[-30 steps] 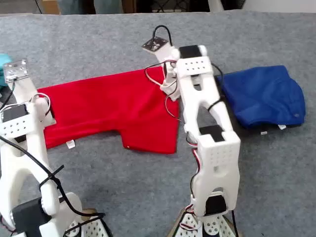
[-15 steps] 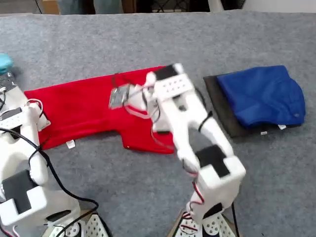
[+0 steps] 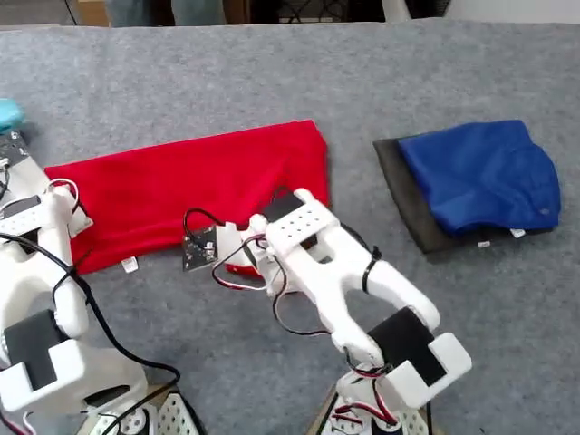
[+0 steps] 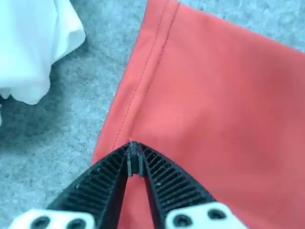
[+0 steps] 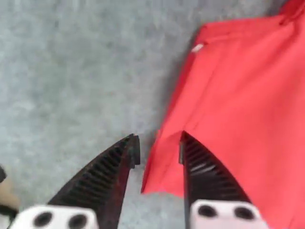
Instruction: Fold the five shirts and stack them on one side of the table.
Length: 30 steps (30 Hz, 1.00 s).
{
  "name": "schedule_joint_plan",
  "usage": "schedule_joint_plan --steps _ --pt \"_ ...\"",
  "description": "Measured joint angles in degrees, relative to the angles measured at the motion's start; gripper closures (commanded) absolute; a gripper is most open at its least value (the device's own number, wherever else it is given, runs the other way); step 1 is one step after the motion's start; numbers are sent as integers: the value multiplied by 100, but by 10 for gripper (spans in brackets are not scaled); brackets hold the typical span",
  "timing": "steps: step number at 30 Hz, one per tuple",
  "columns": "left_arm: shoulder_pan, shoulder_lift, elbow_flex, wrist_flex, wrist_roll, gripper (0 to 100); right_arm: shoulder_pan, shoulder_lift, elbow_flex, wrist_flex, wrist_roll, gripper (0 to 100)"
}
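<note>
The red fabric shirt lies spread across the left-centre of the grey felt table. A second ago the right arm was stretched out over the shirt's far right corner; now it has swung back to the near hem. There the right gripper sits low with its jaws spread either side of a loose red corner. The left gripper has its jaws pressed together on the left hem, seemingly pinching it, beside a crumpled white cloth. The left arm has shifted a little left. The next fold looks about to start, while a folded blue shirt waits on a dark grey one at the right
</note>
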Motion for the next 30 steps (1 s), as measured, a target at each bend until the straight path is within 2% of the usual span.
schedule_joint_plan --steps 5,22,27,30 --pt "0 0 0 0 0 967 0 396 -9 -299 -9 810" --pt "0 0 0 0 0 967 0 862 -281 -343 -18 812" --pt "0 0 0 0 0 967 0 862 -290 -360 -18 890" --pt "0 0 0 0 0 967 18 862 -299 -396 -26 897"
